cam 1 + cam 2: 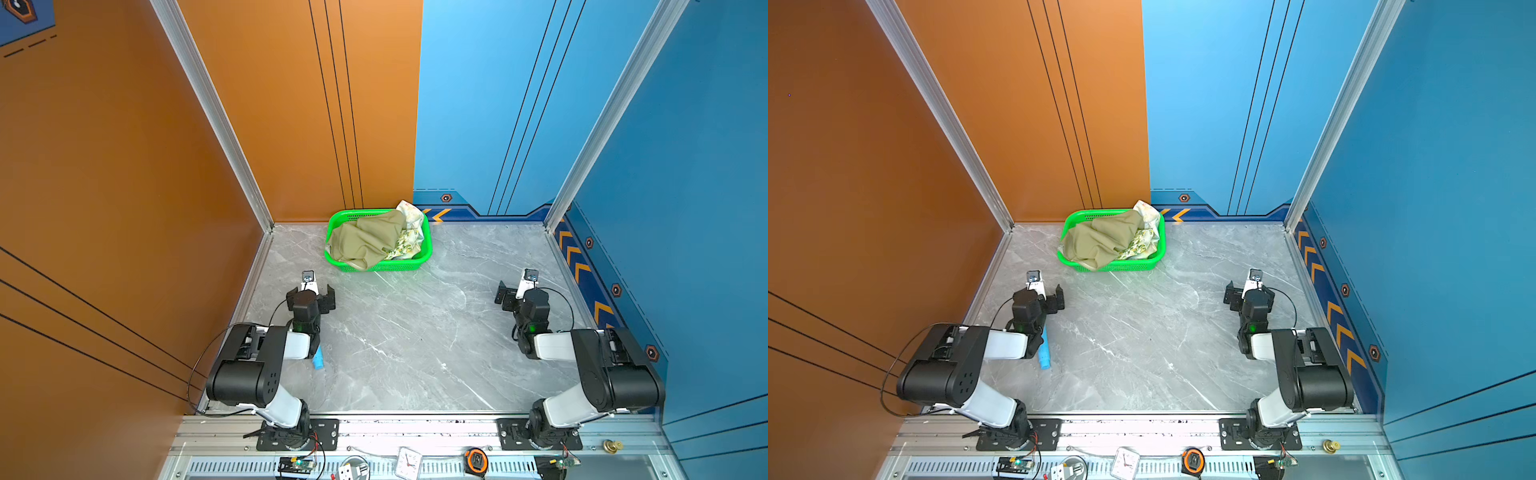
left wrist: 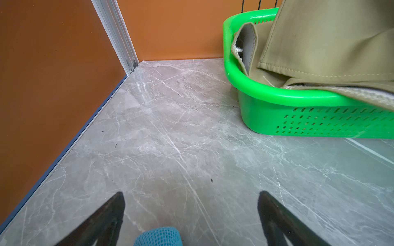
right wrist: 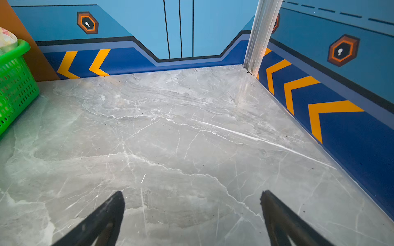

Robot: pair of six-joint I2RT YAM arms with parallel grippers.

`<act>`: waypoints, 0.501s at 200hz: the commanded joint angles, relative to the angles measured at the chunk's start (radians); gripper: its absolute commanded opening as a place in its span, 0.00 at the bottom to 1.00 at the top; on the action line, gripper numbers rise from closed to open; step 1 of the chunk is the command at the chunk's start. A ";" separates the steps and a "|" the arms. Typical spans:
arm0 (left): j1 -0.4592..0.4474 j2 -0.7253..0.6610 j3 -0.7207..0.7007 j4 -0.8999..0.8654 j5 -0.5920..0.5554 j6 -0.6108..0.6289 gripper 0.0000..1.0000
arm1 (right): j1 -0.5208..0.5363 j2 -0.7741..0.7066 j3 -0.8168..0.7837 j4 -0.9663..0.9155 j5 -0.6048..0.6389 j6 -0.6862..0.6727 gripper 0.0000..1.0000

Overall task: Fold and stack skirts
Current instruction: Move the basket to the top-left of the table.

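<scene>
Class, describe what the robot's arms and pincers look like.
The left arm and right arm alternate black joint housings with white shells, each with a thin black cable and a green light. The left pincer and right pincer have black tapering fingers.

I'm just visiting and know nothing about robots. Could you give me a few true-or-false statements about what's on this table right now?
1. The olive-green skirt lies crumpled in the green basket. True.
2. The left end effector grips a skirt. False: it is open and empty.
3. A light-blue toy lies on the table. True.
4. The right end effector is shut. False: its jaws stand open above bare table.
5. A folded stack sits mid-table. False: nothing is folded; the olive-green skirt and a lemon-print skirt are in the basket.
</scene>
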 commanded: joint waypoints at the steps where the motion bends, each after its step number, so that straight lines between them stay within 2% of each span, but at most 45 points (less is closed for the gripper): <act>1: 0.006 0.000 -0.005 0.011 0.019 0.002 0.98 | 0.003 0.014 0.006 -0.014 -0.012 -0.003 1.00; 100: 0.008 -0.002 0.000 0.004 0.042 0.008 0.98 | 0.004 0.014 0.006 -0.014 -0.013 -0.002 1.00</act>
